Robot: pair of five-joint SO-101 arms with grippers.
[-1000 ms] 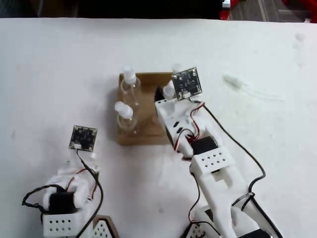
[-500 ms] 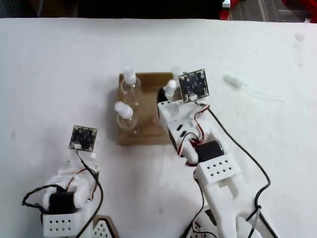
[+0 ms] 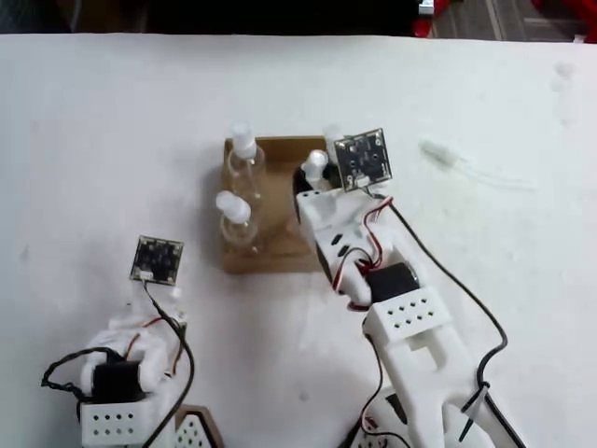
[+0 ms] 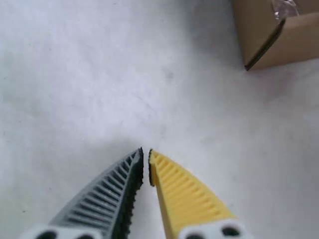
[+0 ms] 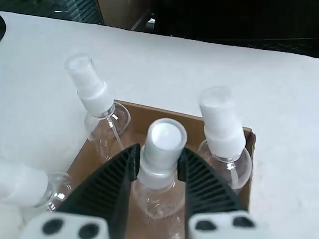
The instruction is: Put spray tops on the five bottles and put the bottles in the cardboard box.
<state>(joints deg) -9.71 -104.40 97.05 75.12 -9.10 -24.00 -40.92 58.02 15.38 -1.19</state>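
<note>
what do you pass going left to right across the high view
white left arm → two clear spray-topped bottles at the brown cardboard box's left side → clear spray-topped bottle in the right gripper → loose white spray top on the table

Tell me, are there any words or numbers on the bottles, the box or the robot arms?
There are none to read.
The bottles are clear and have no labels.
The cardboard box is plain brown.
Any print on the circuit boards on the arms is too small to read.
</note>
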